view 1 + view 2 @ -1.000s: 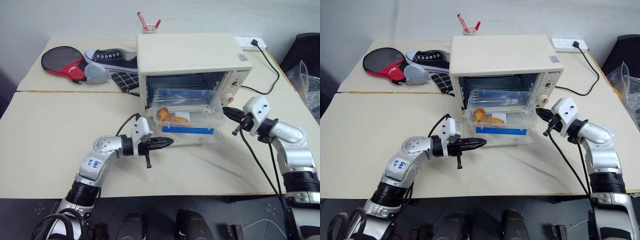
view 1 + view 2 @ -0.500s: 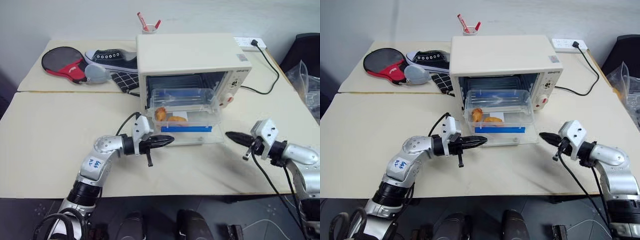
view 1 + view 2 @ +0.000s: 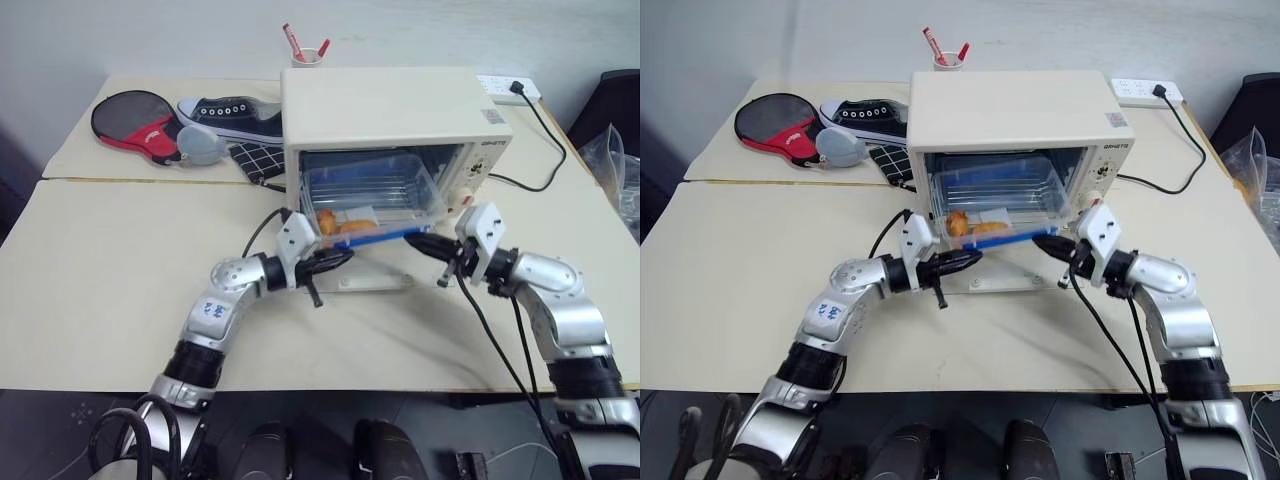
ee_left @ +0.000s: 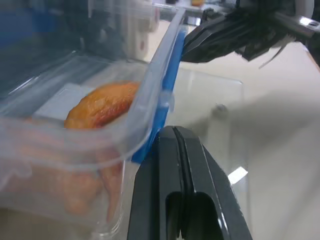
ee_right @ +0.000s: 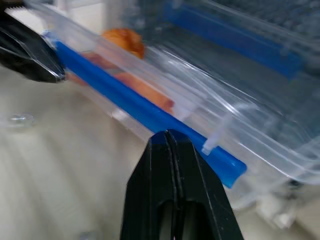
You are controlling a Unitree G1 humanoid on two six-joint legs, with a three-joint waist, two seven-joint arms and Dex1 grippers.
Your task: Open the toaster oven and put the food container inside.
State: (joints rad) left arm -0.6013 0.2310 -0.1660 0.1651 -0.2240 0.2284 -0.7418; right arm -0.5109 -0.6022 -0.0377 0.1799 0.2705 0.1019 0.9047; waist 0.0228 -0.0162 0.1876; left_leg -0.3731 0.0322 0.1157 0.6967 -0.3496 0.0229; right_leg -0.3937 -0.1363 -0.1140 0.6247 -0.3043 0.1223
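Observation:
The cream toaster oven (image 3: pixel 392 112) stands at the back of the table with its glass door (image 3: pixel 375 278) folded down flat. The clear food container (image 3: pixel 372 188) with orange food sits mostly inside the oven's mouth, its blue front clip (image 3: pixel 385 232) at the opening. My left gripper (image 3: pixel 345 258) is shut, its tip against the container's front left corner (image 4: pixel 150 100). My right gripper (image 3: pixel 413 241) is shut too, its tip (image 5: pixel 167 134) pressed on the blue clip (image 5: pixel 125 102) near the front right. Both reach in level over the open door.
Left of the oven lie a red and black paddle (image 3: pixel 135 118), a dark sneaker (image 3: pixel 230 115) and a checked cloth (image 3: pixel 255 158). A cup of pens (image 3: pixel 306 52) stands behind the oven. A power strip (image 3: pixel 510 88) and black cord (image 3: pixel 545 135) run at the back right.
The container has slid from the door deeper into the oven. My right gripper swung out and low, then came back in to the container's front. My left gripper moved forward to it.

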